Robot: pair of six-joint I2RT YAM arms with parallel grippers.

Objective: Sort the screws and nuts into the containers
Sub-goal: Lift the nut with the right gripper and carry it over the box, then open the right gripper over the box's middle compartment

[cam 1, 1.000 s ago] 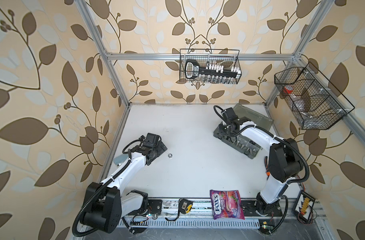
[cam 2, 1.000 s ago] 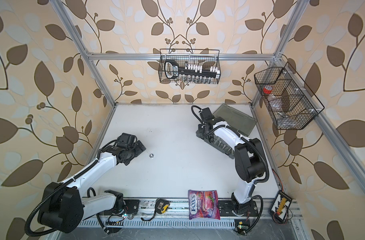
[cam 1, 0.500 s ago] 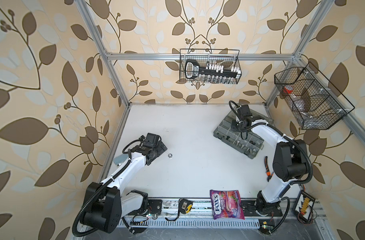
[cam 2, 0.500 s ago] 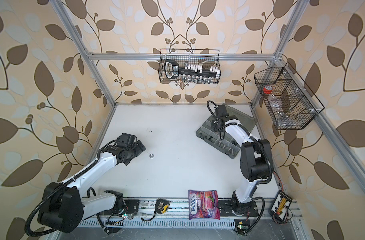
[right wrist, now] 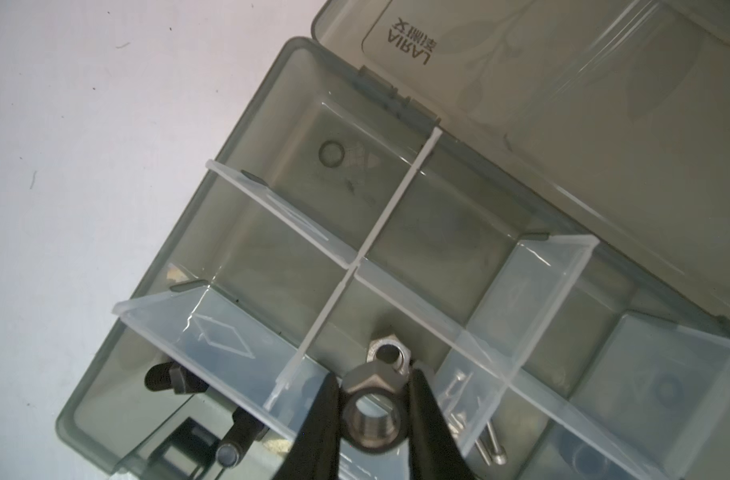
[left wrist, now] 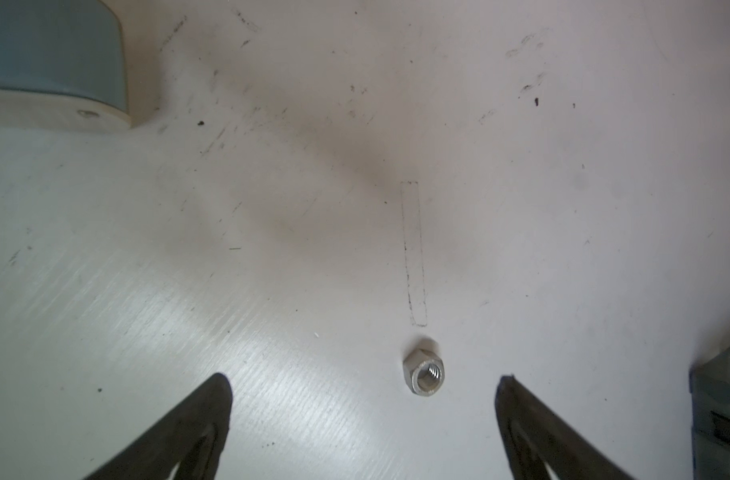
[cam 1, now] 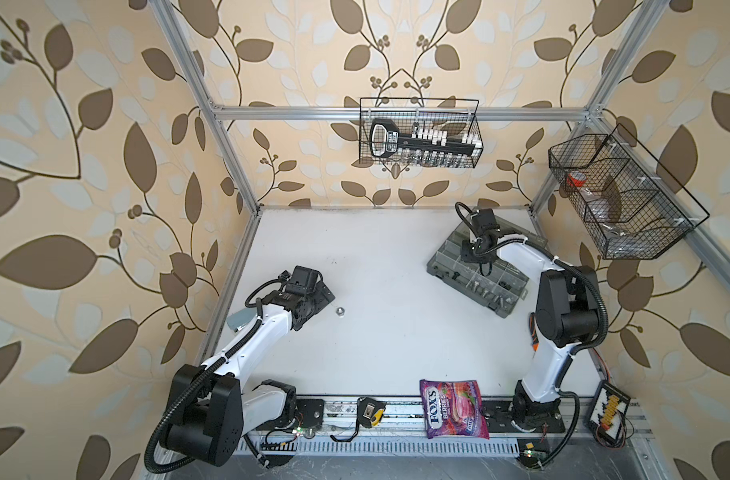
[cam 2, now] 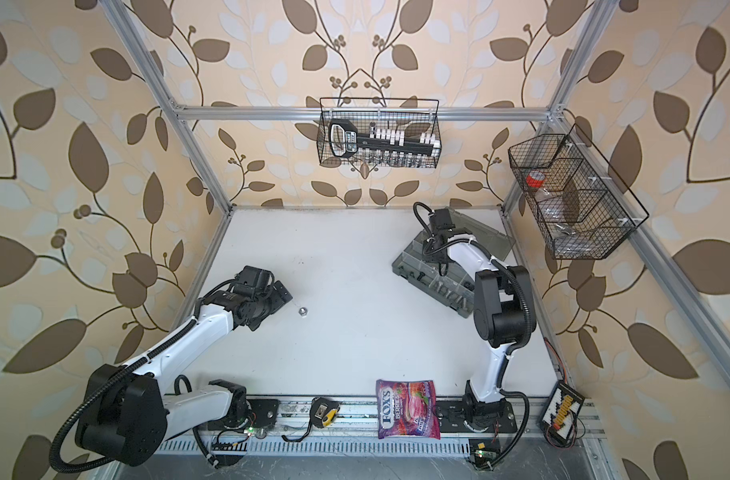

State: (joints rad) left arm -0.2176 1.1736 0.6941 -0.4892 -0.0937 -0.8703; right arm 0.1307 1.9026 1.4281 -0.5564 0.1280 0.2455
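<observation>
Step in hand: nut deposit. The right gripper (right wrist: 375, 380) pinches a silver hex nut (right wrist: 373, 413) over the organizer box (cam 1: 438, 272), right of centre in both top views, apparently above a compartment (right wrist: 400, 307) holding a stored nut (right wrist: 390, 353). Next: release there. The left gripper (left wrist: 363, 380) stands spread about a loose nut (left wrist: 424, 372), left of centre. Over the last second the right gripper swung rightward; the left held.

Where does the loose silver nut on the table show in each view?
In a top view: loose silver nut on the white table, just right of the left end effector.
In a top view: same spot.
Left wrist: between the open fingertips, touching neither.
Right wrist: not in it; the held nut is another, in the right end effector.
Shared landmark: the left end effector.
</observation>
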